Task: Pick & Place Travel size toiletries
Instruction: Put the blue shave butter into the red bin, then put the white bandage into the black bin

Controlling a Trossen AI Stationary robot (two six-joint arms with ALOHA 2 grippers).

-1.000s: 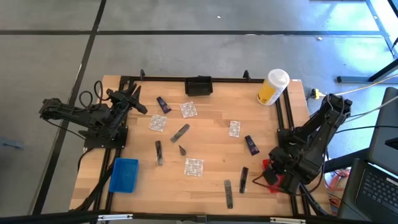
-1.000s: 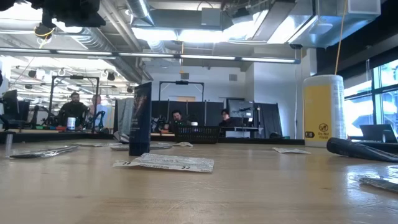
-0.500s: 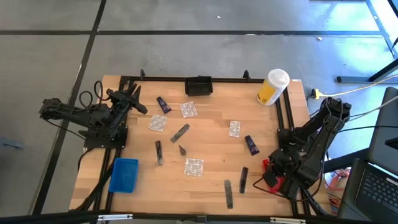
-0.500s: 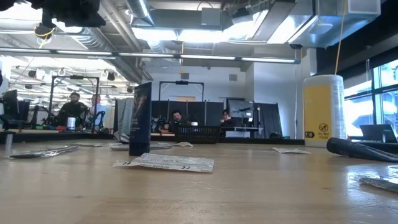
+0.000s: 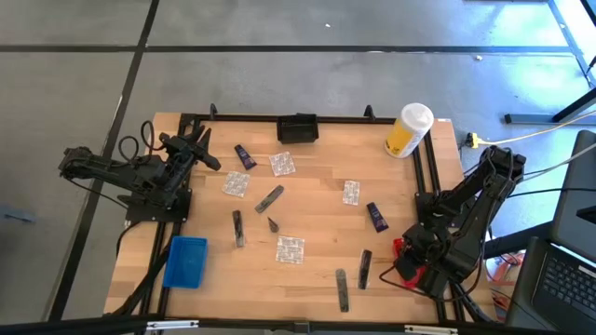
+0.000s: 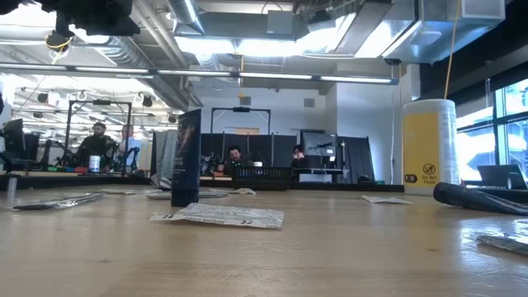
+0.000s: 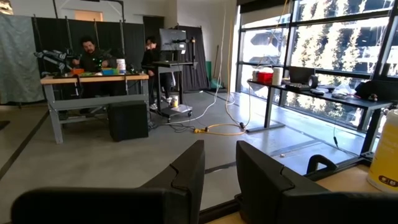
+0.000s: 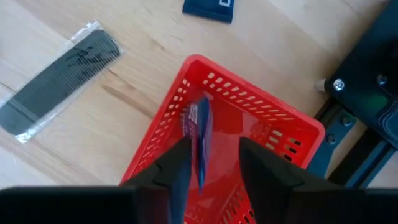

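Small toiletries lie scattered on the wooden table: foil sachets (image 5: 290,249), grey sticks (image 5: 270,198) and dark tubes (image 5: 376,216). My right gripper (image 8: 214,162) hangs open over the red tray (image 8: 261,102) at the table's right edge, fingers pointing down. A dark blue tube (image 8: 200,134) stands on edge in the gap between them, over the tray's inside. My left gripper (image 7: 221,174) waits at the table's far left, open, with nothing between its fingers. A wrapped comb (image 8: 59,74) lies on the wood beside the red tray. My right gripper's fingers stand apart on either side of the dark blue tube. The tube's lower part (image 8: 198,165) is close beside one finger (image 8: 177,168), and I cannot tell whether they touch. Whether the tube rests on the tray's floor cannot be told either.
A blue tray (image 5: 185,261) sits at the near left. A tall yellow container with a white cap (image 5: 408,130) stands at the far right, and a black box (image 5: 297,128) at the far edge. Another dark tube (image 8: 209,6) lies just beyond the red tray. People sit at desks behind the table.
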